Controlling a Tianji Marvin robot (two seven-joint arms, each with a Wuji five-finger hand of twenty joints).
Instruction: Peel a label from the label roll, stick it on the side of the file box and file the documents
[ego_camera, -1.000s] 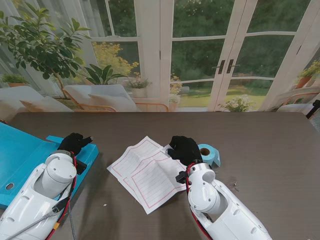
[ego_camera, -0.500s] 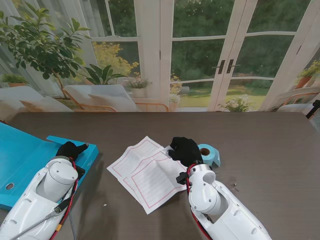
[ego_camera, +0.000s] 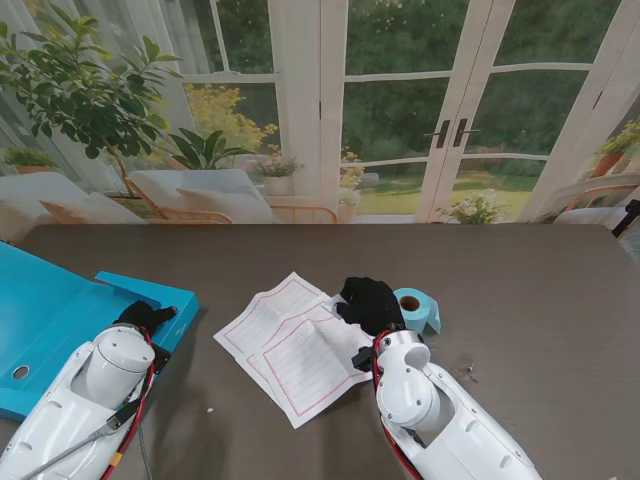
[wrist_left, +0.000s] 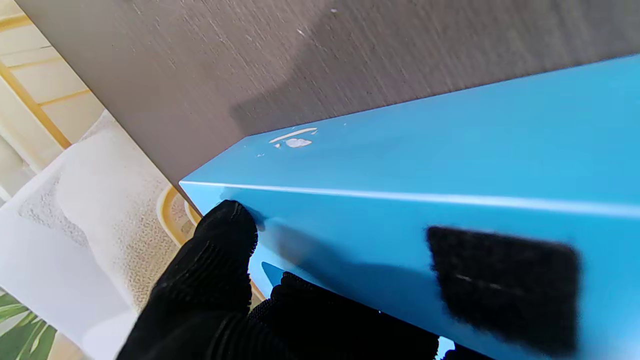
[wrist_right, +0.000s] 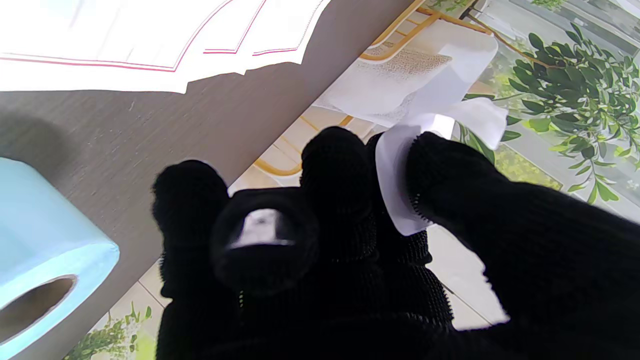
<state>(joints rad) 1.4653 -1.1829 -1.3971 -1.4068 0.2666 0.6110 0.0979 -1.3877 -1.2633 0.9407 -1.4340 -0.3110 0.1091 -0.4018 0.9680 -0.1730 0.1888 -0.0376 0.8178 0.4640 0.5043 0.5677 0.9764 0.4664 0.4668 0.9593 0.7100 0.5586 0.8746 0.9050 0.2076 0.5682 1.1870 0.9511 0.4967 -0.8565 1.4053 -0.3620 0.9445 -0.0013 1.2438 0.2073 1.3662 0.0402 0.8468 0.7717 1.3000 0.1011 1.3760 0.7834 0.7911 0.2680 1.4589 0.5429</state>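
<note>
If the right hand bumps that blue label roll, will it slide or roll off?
The label roll seems to lie flat, core hole up, so it would probably slide, not roll. It looks light, so a nudge from the right hand beside it would likely shift it easily across the smooth table.

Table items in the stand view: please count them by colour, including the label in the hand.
Blue: 2, the open blue file box and the light blue label roll
White: 2, the pink-lined white paper stack and the peeled white label
Total: 4
</note>
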